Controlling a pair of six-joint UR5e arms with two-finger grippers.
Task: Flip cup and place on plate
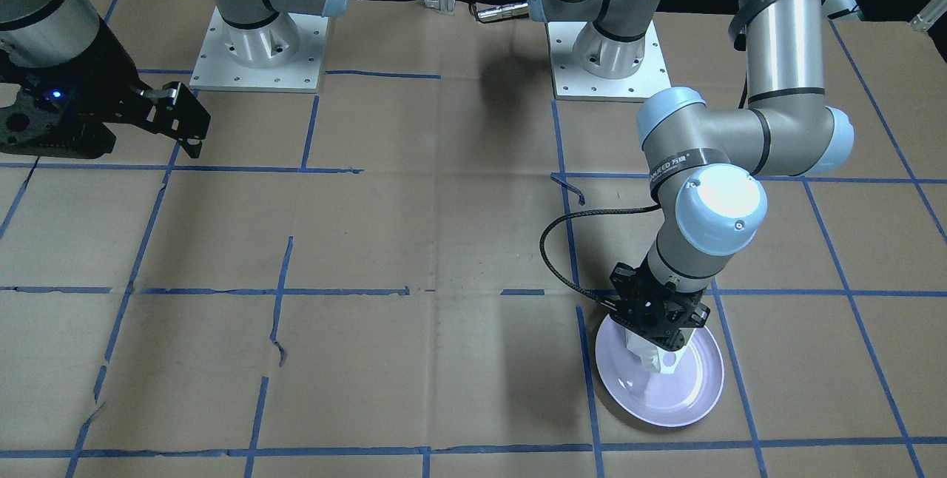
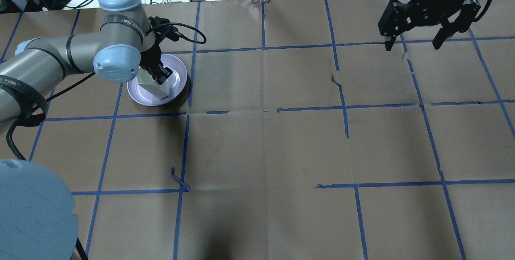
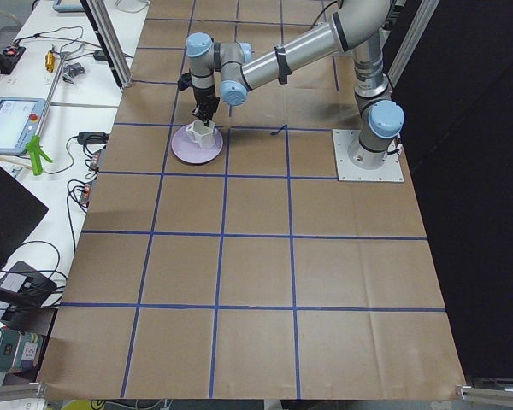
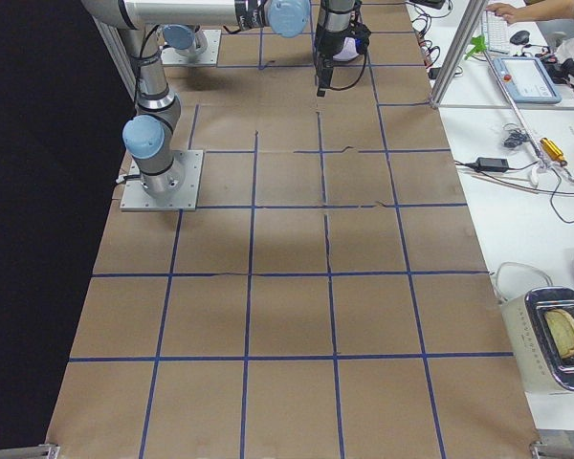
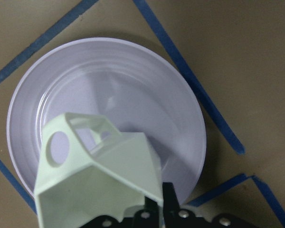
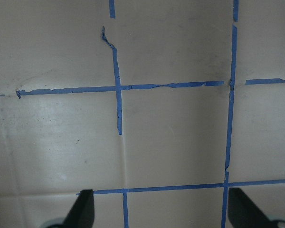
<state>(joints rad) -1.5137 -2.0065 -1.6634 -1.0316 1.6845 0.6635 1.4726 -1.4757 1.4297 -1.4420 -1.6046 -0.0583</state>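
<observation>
The cup (image 5: pixel 99 175), mouth uppermost and so apparently already flipped, sits over the middle of the plate (image 5: pixel 133 71), being let go at its rim by the left gripper (image 2: pixel 158 76). Whether its base touches the plate cannot be told. Judged remaining: finishing the release and withdrawing. The right gripper (image 2: pixel 412 44) hangs well apart, spread and empty.

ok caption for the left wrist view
Left gripper letting go of the white cup, lavender plate beneath it.
</observation>
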